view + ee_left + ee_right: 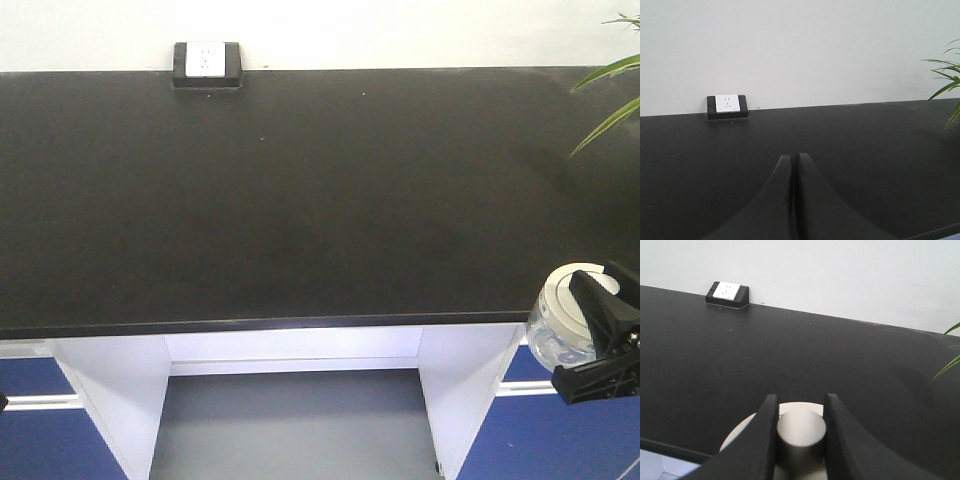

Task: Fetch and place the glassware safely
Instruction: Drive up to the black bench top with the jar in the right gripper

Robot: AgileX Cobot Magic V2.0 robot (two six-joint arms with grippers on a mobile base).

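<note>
While you're on the front view: the matte black worktop (300,200) is flat and faintly speckled, on white panel legs with blue cabinet fronts either side. A black socket box (206,65) with a white faceplate sits at the back edge, left of centre. Thin green leaves (608,90) show top right. The right claw (592,300), black plastic, is bottom right, clamped on the glass jar (548,335), which has a squat clear body and a cream round lid (562,300). The jar overlaps the worktop's front edge near the right end. You can't tell from here whether it touches.

Left wrist view: the left claw (791,159) has curved black fingers pressed tip to tip, with nothing between them. It sits above bare worktop. The socket box (727,106) is against a smooth pale wall (815,50), with leaves (946,85) at right.

Right wrist view: the right claw (801,397) has a finger on each side of the lid's rounded knob (801,432), both touching it. The lid's (742,435) cream disc shows below. The worktop's front edge (670,447) is lower left.
</note>
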